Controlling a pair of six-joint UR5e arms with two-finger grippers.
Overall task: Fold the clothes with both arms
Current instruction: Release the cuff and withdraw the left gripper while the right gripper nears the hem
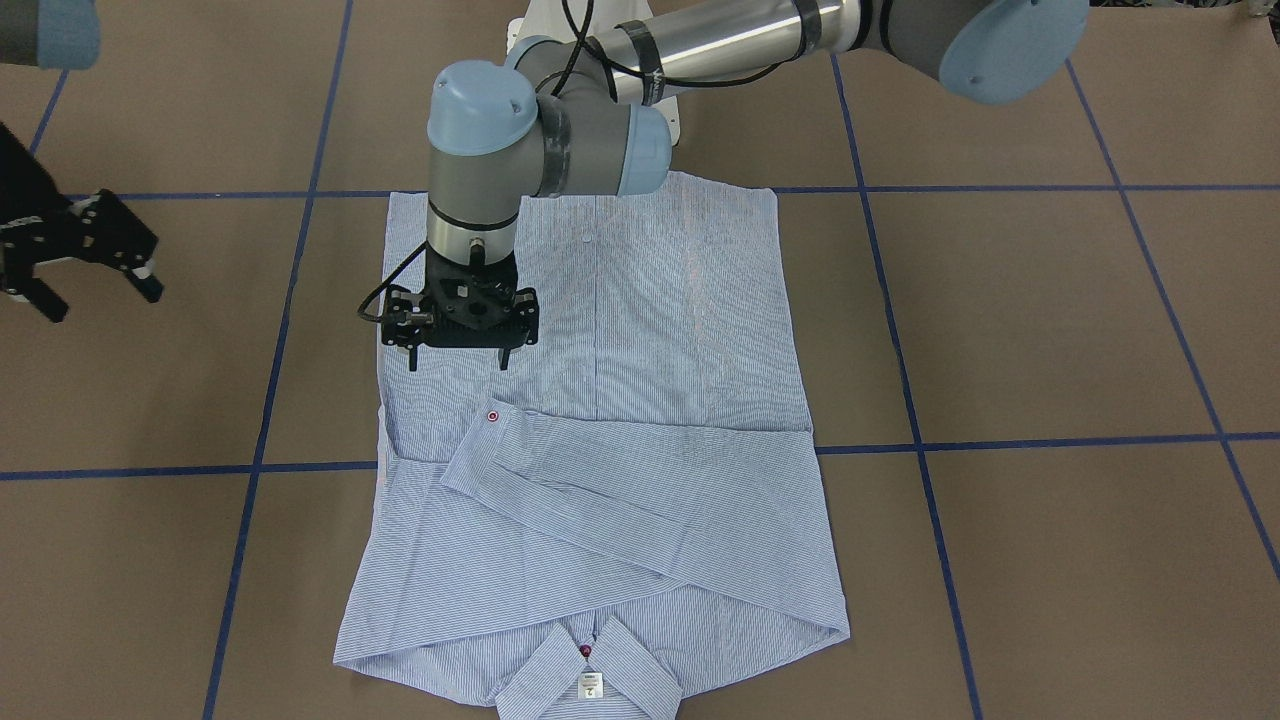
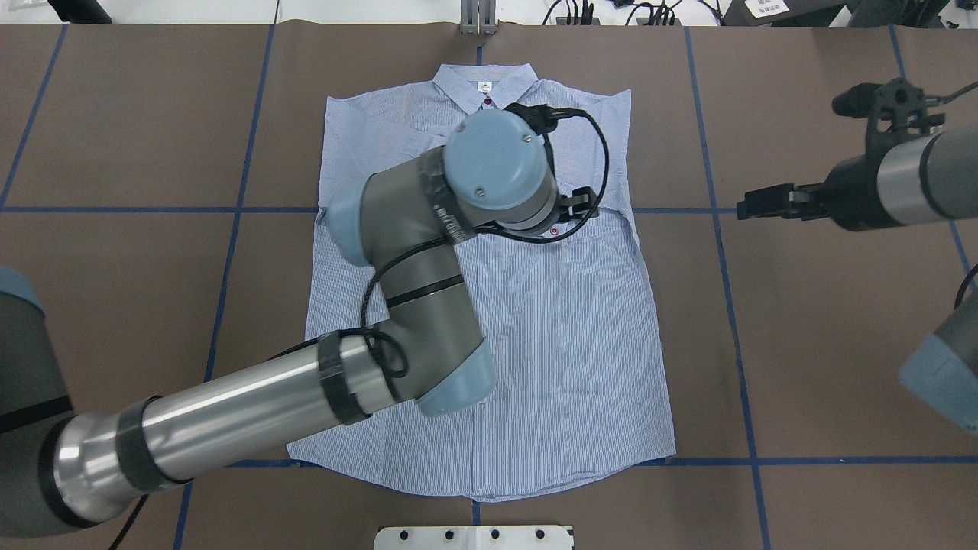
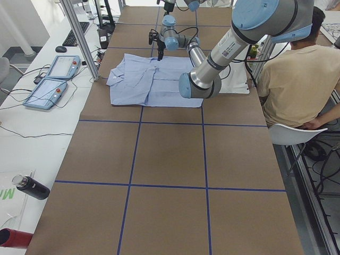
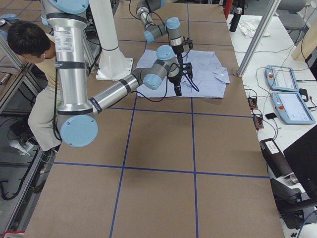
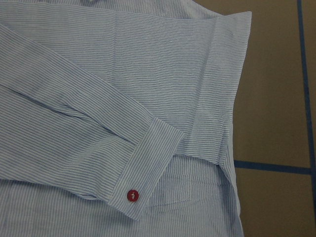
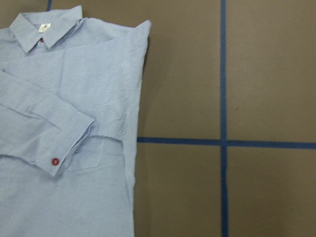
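Soft, light, limp shirt (image 1: 680, 330), likely to sag. Best pinched at hem corners, away from cuff (image 1: 490, 418). Left gripper (image 1: 459, 362) spread, empty, near cuff; right gripper (image 1: 105, 300) likewise, farther.

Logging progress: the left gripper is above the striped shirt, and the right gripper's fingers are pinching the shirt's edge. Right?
No: the right gripper has its fingers open over the brown table, clear of the light-blue striped button-up shirt, as the front-facing view shows. The rest holds.
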